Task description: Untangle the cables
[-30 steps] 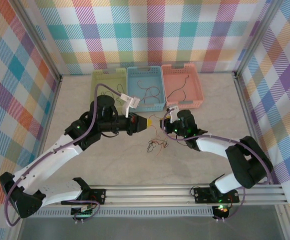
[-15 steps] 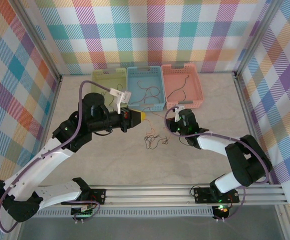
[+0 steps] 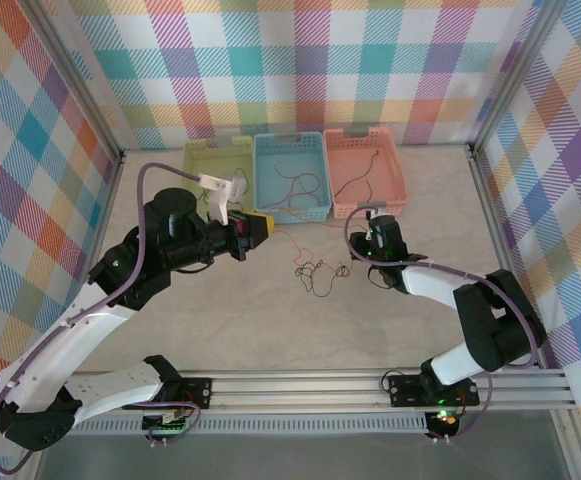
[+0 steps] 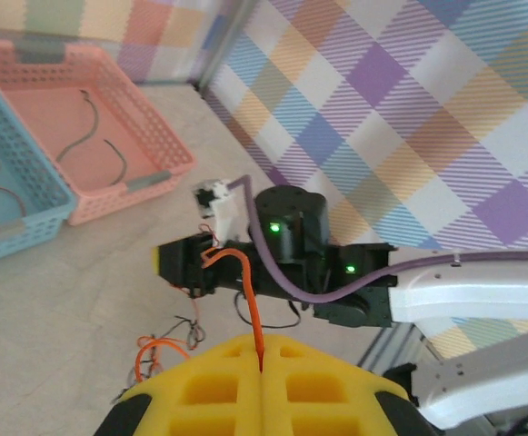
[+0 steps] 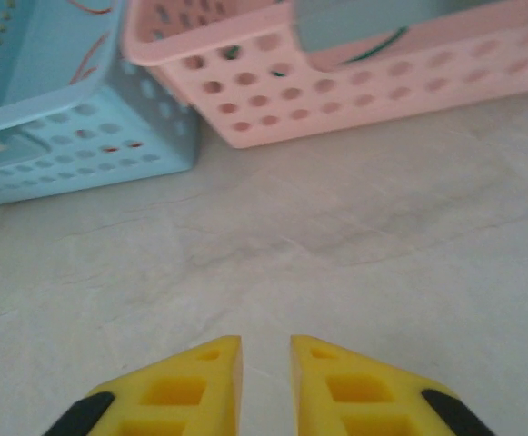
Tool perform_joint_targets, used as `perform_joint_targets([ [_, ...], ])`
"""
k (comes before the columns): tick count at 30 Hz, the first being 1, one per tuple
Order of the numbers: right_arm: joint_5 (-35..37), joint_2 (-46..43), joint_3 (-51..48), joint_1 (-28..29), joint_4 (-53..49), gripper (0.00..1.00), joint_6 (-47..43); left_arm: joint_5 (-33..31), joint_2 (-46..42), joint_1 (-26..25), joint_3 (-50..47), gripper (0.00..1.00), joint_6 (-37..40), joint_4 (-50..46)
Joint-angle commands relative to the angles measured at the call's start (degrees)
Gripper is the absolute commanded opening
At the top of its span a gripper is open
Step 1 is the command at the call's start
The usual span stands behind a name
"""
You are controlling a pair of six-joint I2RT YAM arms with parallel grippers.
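Note:
The cables (image 3: 315, 272) lie as a small loose tangle of orange and black wires on the table between the arms; it also shows low in the left wrist view (image 4: 168, 341). My left gripper (image 3: 263, 224) is shut on an orange cable (image 4: 250, 300), which rises from between its yellow pads (image 4: 259, 343) and arcs toward the right arm. My right gripper (image 3: 356, 248) sits just right of the tangle, pointing at the baskets. Its yellow fingers (image 5: 200, 372) stand slightly apart over bare table, with nothing between them (image 5: 265, 350).
Three baskets stand in a row at the back: green (image 3: 210, 158), blue (image 3: 315, 160) with red wires inside, pink (image 3: 395, 180) with black wires inside. The blue (image 5: 54, 145) and pink (image 5: 336, 100) baskets are close ahead of the right gripper. Checked walls enclose the table.
My left gripper has drawn back to the left and away from the tangle, taking the orange cable with it. The right gripper has shifted right, and the tangle has slid slightly right and loosened.

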Motion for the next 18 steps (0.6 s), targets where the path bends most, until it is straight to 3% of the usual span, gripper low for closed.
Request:
perform_joint_targets([
  [1, 2.43, 0.46, 0.01, -1.45, -2.90, 0.26, 5.05, -5.52, -1.61, 0.24, 2.37, 0.00, 1.87, -1.58],
  [13, 6.65, 0.21, -0.46, -4.74, -8.08, 0.28, 12.03, -10.05, -2.48, 1.81, 5.42, 0.00, 3.95, -5.43],
  [18, 8.59, -0.24, -1.05, -6.69, -10.60, 0.34, 16.23, -11.90, -2.82, 3.20, 5.65, 0.00, 4.29, -5.93],
])
